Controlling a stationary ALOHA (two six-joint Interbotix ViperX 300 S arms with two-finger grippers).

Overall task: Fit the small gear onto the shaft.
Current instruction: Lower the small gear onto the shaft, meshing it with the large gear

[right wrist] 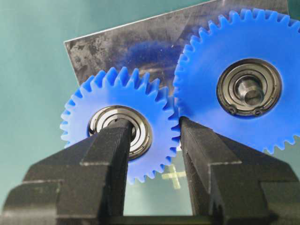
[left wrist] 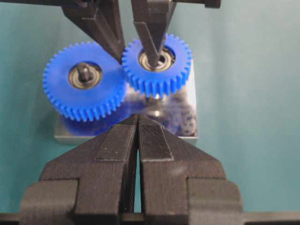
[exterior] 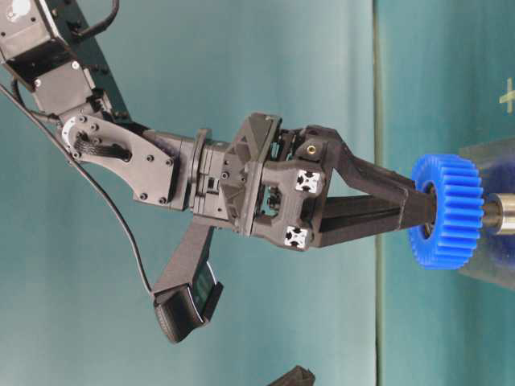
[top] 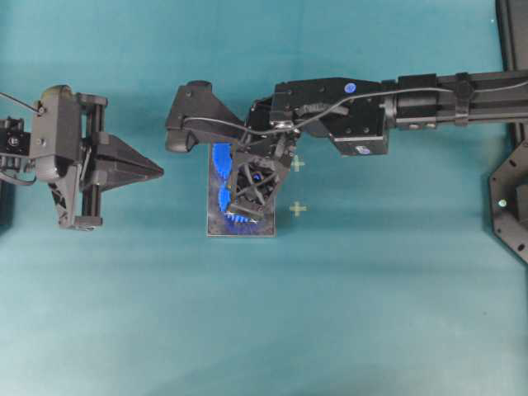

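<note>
Left pincer: sat closed and empty, near the plate.
Right pincer: clamped on the small gear, one finger in the hub, one on the teeth.
Gear: hung over the shaft, touching the big gear.
Advice: it needed square lowering, teeth meshing.
Surface: teal cloth all round.
</note>
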